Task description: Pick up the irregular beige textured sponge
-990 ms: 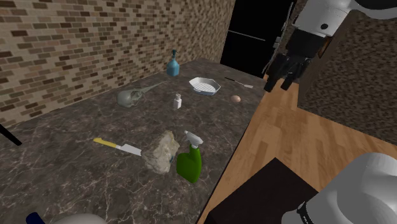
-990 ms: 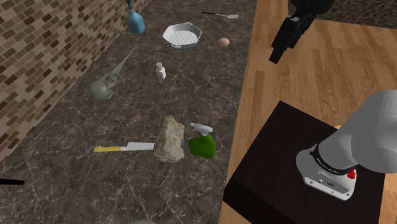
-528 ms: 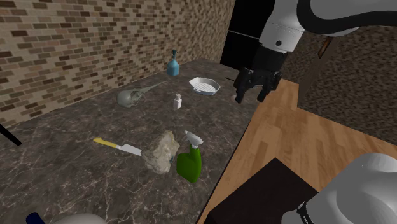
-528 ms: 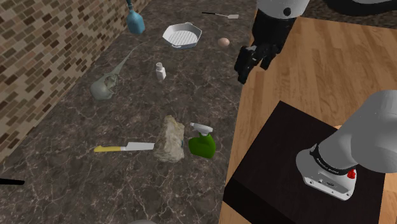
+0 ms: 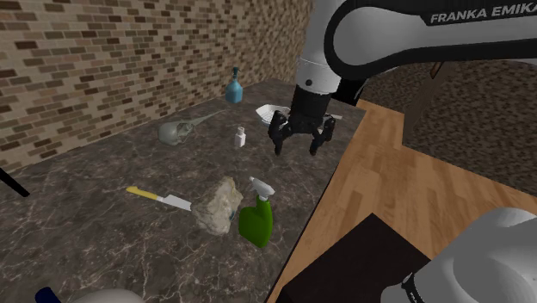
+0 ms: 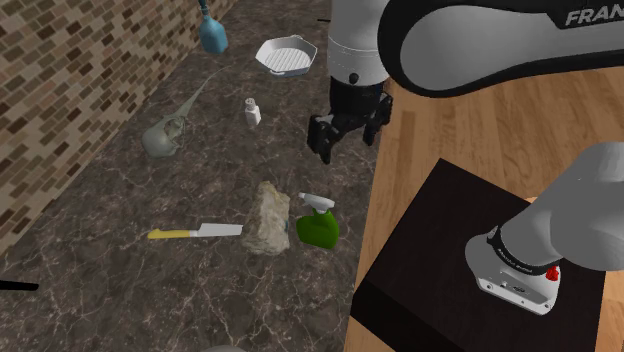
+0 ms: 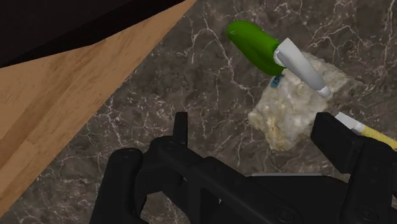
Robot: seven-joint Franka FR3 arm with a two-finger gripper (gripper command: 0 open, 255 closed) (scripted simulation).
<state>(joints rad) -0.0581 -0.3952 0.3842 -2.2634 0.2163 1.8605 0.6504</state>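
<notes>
The beige, rough, irregular sponge lies on the dark marble counter, touching a green spray bottle on its stand side. My black gripper hangs open above the counter near its wooden-floor edge, well apart from the sponge and toward the far end from it. In the wrist view the sponge sits ahead of the open gripper, nearer one fingertip, with the spray bottle lying beyond it.
A yellow-handled knife lies beside the sponge. Farther off stand a small white shaker, a grey skull-like object, a white dish and a blue bottle. The counter ends at a wooden floor; brick wall behind.
The arm has swung from over the wooden floor onto the counter, lowering toward the sponge's end. The fingers stay open. Nothing on the counter has moved.
</notes>
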